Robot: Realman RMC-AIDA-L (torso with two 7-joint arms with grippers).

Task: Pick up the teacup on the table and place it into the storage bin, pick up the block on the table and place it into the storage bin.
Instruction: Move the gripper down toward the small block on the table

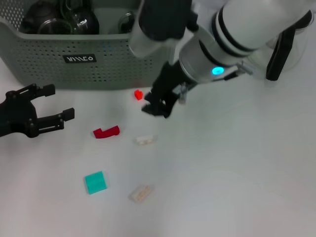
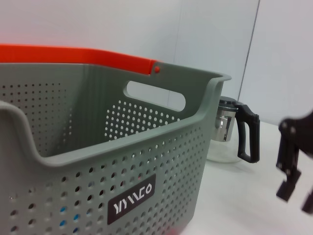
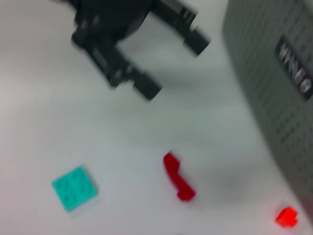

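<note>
White table (image 1: pixel 237 173): right gripper (image 1: pixel 158 106) angled down beside small red block (image 1: pixel 138 94).

The storage bin (image 1: pixel 59 66) walled off the table's far side. Bare table (image 1: pixel 237 163) lay open on the right. The left held scattered blocks: red block (image 1: pixel 106 132), teal block (image 1: pixel 95 182).

Large grey-green perforated plastic storage bin (image 1: pixel 74 64): walls dotted with regular rows of small holes; black label (image 1: pixel 80 59) with white lettering; orange-red strip along far rim (image 2: pixel 73 53) in left wrist view. Dark glass teapots (image 1: pixel 59 19) inside bin. Small bright red block (image 1: pixel 138 94) near bin wall. Dark red curved block (image 1: pixel 106 132). Teal square studded plate (image 1: pixel 95 182). Two pale beige blocks (image 1: pixel 144 140), (image 1: pixel 140 193). White table (image 1: pixel 237 173). Black left gripper (image 1: pixel 47 108). Black right gripper (image 1: pixel 159 104) on white arm with cyan light (image 1: pixel 217 70).
</note>
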